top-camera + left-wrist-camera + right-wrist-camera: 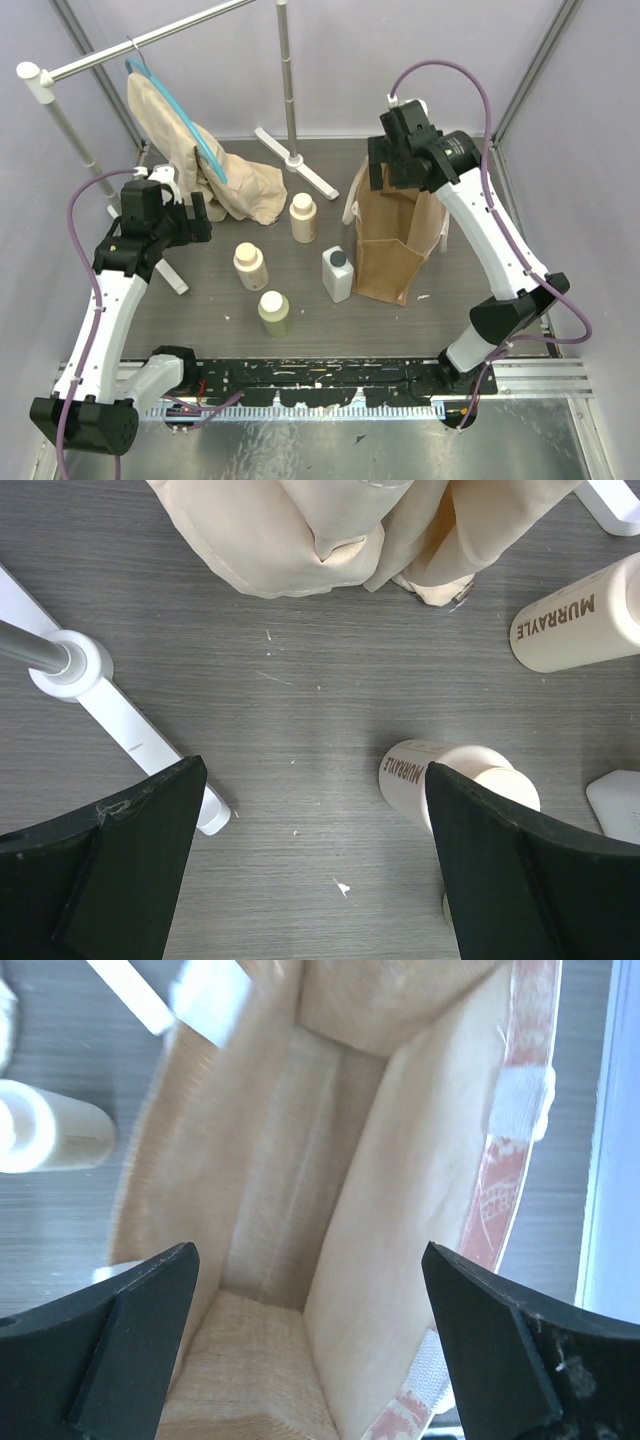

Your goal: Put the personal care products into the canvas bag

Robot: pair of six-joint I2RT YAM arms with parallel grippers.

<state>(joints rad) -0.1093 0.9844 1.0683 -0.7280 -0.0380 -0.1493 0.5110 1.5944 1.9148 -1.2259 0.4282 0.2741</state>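
Observation:
Four bottles stand on the grey table: a cream one (303,217), a cream one (250,266), a yellowish one (275,313) and a white rectangular one with a dark cap (338,274). The tan canvas bag (395,255) stands upright to their right. My left gripper (200,217) is open and empty, left of the bottles; its wrist view (315,870) shows one cream bottle (415,775) by the right finger and another (575,630) farther off. My right gripper (393,178) is open and empty above the bag's mouth (310,1330); the bag's inside (290,1190) looks bare.
A clothes rack with a beige cloth on a blue hanger (190,140) stands at the back left; its white feet (298,162) (130,742) lie on the table. The cloth (330,530) hangs just beyond the left gripper. Pale lavender walls enclose the table.

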